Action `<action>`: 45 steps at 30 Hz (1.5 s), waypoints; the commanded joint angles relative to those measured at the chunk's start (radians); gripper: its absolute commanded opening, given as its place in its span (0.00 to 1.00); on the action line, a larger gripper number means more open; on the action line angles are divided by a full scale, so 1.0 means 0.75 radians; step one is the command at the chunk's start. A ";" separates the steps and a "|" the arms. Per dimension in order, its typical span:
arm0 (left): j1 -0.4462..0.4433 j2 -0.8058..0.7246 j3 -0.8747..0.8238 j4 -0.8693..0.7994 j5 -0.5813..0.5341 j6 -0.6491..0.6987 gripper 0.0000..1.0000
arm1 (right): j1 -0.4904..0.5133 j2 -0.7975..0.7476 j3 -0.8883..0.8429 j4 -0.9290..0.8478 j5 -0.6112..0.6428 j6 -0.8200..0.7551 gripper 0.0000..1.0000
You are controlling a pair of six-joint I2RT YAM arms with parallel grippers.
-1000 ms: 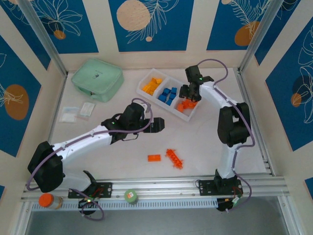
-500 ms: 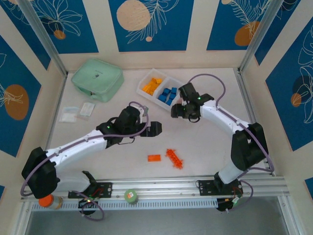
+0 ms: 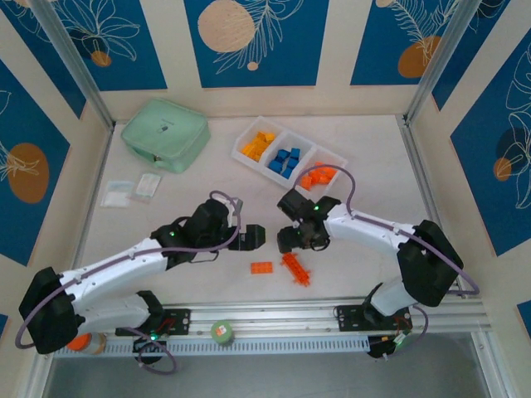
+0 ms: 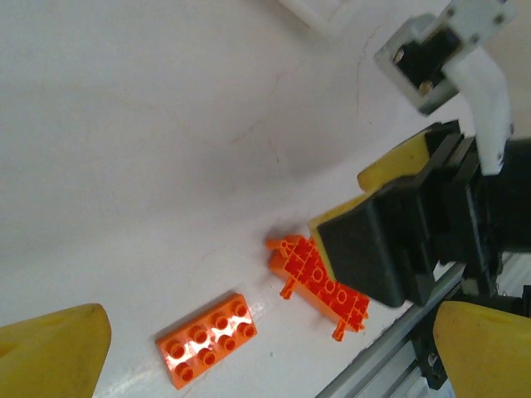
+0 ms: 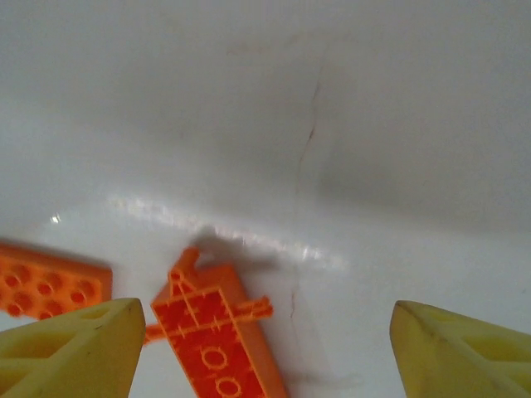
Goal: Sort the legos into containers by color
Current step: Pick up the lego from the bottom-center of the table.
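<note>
Orange-red plastic marks the two legos outside the tray: a flat plate (image 3: 261,267) and a longer piece (image 3: 295,269), apparently underside up. They lie just beside each other on the bench (image 3: 348,274), on the near side of both end effectors.

The right end effector (image 3: 285,240) hangs over the longer piece. Its fingers (image 5: 70,348) are spread wide and hold nothing, and the wrist view puts the piece between them, nearer one finger. The left end effector (image 3: 255,239), just beside the right one, is likewise spread wide and empty, with the plate below it.

Beyond both, the white tray (image 3: 249,124) holds yellow-orange, blue and orange-red legos, one colour per compartment.

Judged step: pickup of the last orange-red pieces. The next move calls for a descent, closure across the piece's narrow sides, then carriage to the orange-red compartment (image 3: 326,192), beyond the right end effector.
</note>
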 commanded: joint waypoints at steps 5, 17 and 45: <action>-0.060 -0.071 -0.077 0.010 -0.097 -0.099 0.99 | 0.168 0.012 -0.064 -0.006 -0.008 0.075 0.80; -0.070 -0.080 -0.087 -0.001 -0.133 -0.118 0.99 | 0.256 0.077 -0.104 -0.031 0.021 0.058 0.69; -0.069 -0.063 -0.047 -0.041 -0.184 -0.081 0.99 | 0.208 0.078 -0.083 -0.022 0.070 0.046 0.30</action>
